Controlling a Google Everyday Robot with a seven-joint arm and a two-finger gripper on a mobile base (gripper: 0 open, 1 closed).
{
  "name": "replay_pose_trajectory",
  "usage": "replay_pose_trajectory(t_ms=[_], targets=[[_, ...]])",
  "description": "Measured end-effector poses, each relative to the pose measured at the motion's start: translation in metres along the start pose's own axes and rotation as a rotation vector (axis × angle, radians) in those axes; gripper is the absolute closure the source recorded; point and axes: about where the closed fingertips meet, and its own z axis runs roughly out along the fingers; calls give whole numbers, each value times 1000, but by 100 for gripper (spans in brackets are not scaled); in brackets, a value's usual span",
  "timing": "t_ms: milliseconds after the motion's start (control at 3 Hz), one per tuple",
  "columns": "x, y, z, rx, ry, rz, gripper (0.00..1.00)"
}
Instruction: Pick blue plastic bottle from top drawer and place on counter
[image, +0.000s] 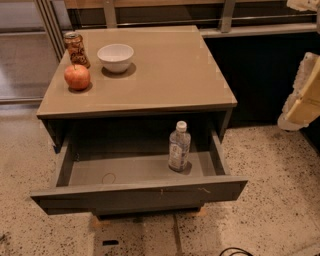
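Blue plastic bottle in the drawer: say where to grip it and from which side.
Probably grip the blue plastic bottle around its shoulder, from above and in front: it stands upright, with the top drawer's right wall close beside it. The gripper is far off right.

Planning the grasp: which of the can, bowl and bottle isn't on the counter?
The bottle: it stands in the open drawer, while can and bowl sit on the counter. The gripper hangs at the right edge, touching nothing.
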Motion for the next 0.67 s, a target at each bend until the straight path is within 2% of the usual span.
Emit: replay_pose_trajectory(t_ms=[333,667], targets=[[0,0,0,0,0,0,1],[0,0,0,0,0,0,14]])
